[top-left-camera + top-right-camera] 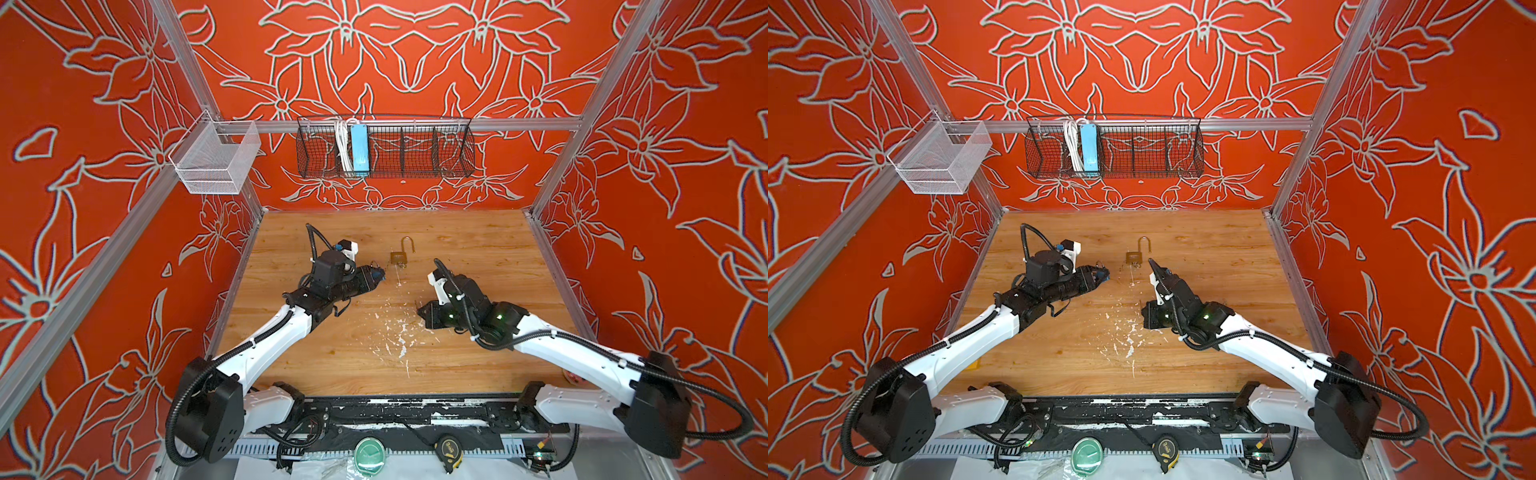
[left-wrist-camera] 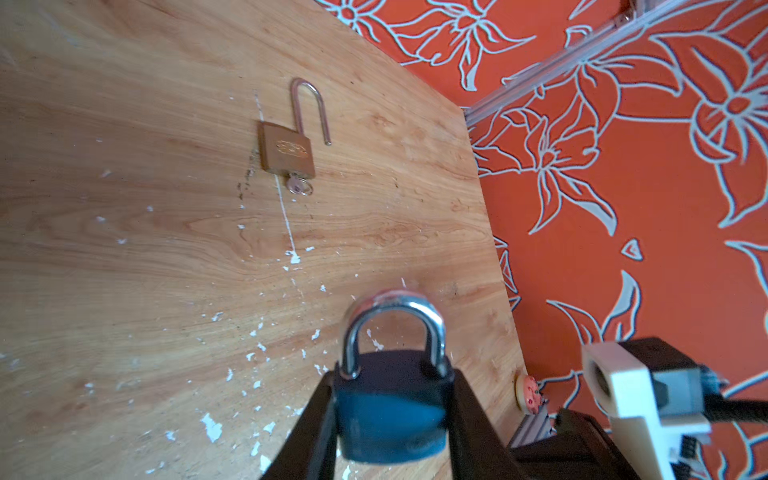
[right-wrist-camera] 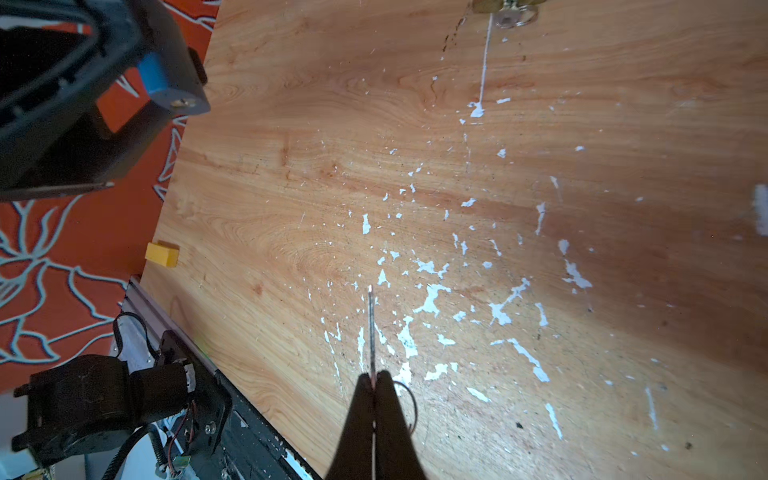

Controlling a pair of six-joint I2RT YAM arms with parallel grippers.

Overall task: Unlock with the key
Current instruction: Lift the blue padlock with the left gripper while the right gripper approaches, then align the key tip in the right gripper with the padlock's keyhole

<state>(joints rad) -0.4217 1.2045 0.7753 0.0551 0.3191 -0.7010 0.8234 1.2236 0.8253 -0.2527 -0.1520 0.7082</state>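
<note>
- No legible text, number or sign in any view.
- brass padlock (image 2: 286,151): oval stamped emblem on the body face, likely a brand mark. Characters too small and blurred to read.
- tape measure (image 1: 449,451) at the near edge of the rig: pale script on its round black label, visible in both top views, unreadable.
</note>
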